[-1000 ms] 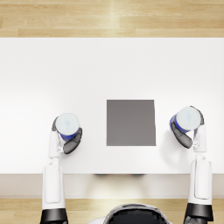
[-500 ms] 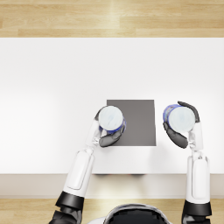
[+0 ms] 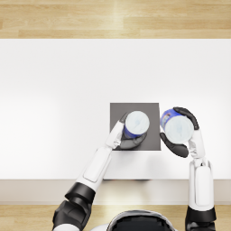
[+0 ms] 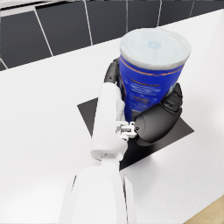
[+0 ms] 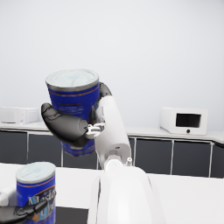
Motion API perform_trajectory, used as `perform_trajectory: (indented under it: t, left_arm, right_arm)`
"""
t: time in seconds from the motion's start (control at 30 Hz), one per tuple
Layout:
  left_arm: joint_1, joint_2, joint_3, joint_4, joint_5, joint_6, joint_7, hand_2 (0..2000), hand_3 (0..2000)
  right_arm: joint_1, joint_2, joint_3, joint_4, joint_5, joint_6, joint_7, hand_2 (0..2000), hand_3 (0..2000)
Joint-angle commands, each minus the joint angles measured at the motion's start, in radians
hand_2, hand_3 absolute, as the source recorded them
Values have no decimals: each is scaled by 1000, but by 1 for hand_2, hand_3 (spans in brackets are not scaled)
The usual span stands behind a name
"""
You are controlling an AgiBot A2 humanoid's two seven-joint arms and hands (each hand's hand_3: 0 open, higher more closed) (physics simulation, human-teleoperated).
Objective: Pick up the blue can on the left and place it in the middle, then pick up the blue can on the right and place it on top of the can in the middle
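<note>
Holding two cans at once is where I stand: my left hand [image 3: 127, 139] grips the first blue can [image 3: 136, 124] on the dark square mat [image 3: 152, 113] in the middle of the white table [image 3: 54, 90], and from the left wrist view the can looks upright and resting on the mat, though I cannot be sure it is fully seated. My right hand [image 3: 182, 133] is wrapped around the second blue can [image 3: 177, 127], which the right wrist view shows lifted well clear of the table, just right of the mat's right edge. The risk I see is crowding: the two cans are near each other, and if I bring the raised one leftward while my left hand is around the lower can, fingers could clash or knock it over. Letting go too abruptly could also tip the lower can. The raised can appears slightly tilted, so setting it down off-centre on the pale lid [image 4: 154, 46] might make it slide off.
</note>
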Motion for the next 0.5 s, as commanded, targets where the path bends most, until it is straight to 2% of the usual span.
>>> perform_trajectory:
  t: [0.03,0.1,0.13,0.27,0.3,0.33,0.37,0.4,0.47,0.5]
  left_arm:
    - [73,7,77,129,0,0,-1,2000,1520]
    - [61,25,40,153,0,-2,-2,2000,1520]
    - [75,12,92,164,0,-2,-2,2000,1520]
    - [90,27,109,247,0,-3,-5,2000,1520]
    - [96,25,128,264,-1,-5,-9,2000,1520]
    - [126,9,225,288,-2,-8,-12,2000,1520]
    - [85,12,131,234,-3,-11,-15,639,1193]
    - [104,19,157,275,-3,-11,-16,0,867]
    - [98,20,148,272,-2,15,-10,0,213]
    - [79,7,140,223,-1,30,-7,0,0]
  right_arm:
    - [26,-5,4,17,0,11,-1,2000,1520]
    - [29,-8,5,24,0,29,-2,2000,1520]
    - [33,-10,12,20,0,37,-2,2000,1520]
    - [34,-15,17,20,0,49,2,2000,1520]
    - [31,-16,20,19,0,49,2,2000,1520]
    - [34,-17,23,20,0,50,3,2000,1520]
    - [37,-19,26,21,0,50,3,2000,1520]
    - [40,-21,25,22,0,50,3,2000,1520]
    - [53,-27,37,25,0,49,3,2000,1520]
    - [67,-32,50,17,0,48,4,2000,1520]
